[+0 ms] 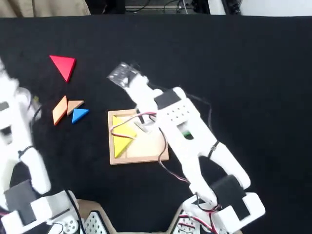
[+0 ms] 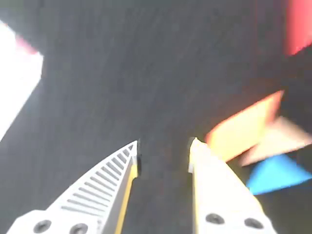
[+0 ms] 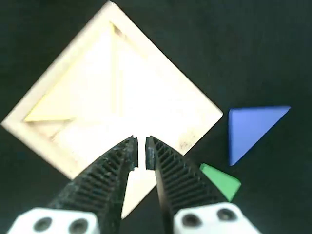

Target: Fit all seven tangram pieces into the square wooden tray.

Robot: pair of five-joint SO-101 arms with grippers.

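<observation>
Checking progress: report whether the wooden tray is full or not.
Not full. The wooden tray holds a yellow triangle beside bare wood; the red triangle and orange piece lie outside it.

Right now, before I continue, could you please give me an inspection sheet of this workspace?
Surface: black cloth, no spills seen.
Job's things: wooden tray holds one yellow triangle; red triangle, orange parallelogram, tan triangle and small blue triangle lie apart on the cloth; purple triangle and green piece beside the tray.
Clutter: white object with a pink patch at the left.
Grippers: left gripper open, empty; right gripper nearly closed, empty, over the tray.
Cables: red and white wires loop over the tray.
Surroundings: beige fabric beyond the cloth.
</observation>
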